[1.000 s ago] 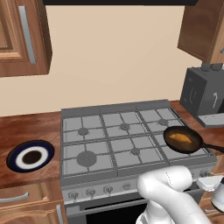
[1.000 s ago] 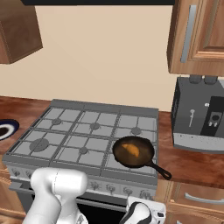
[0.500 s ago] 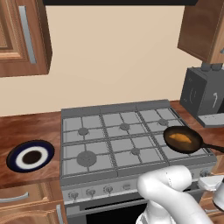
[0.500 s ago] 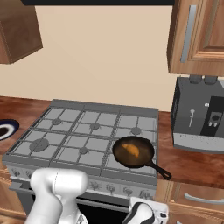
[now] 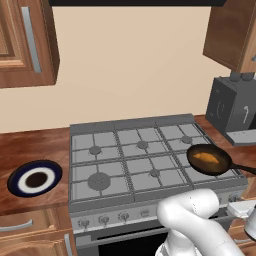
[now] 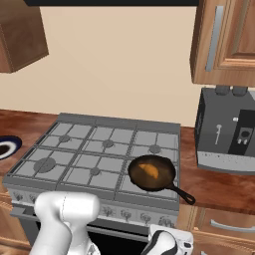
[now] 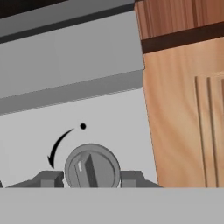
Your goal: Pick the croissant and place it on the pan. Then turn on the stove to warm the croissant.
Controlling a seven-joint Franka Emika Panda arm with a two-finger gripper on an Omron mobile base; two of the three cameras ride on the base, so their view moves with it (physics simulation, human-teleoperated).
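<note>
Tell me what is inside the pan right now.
The croissant lies inside the pan, which sits on the stove at its front right burner. The burner beneath the pan is covered, so whether a flame is lit cannot be seen.

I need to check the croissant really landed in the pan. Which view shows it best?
The right base view: the croissant lies unobstructed inside the pan. The left base view shows it smaller, near the frame's right edge. The hand view faces a stove knob instead.
</note>
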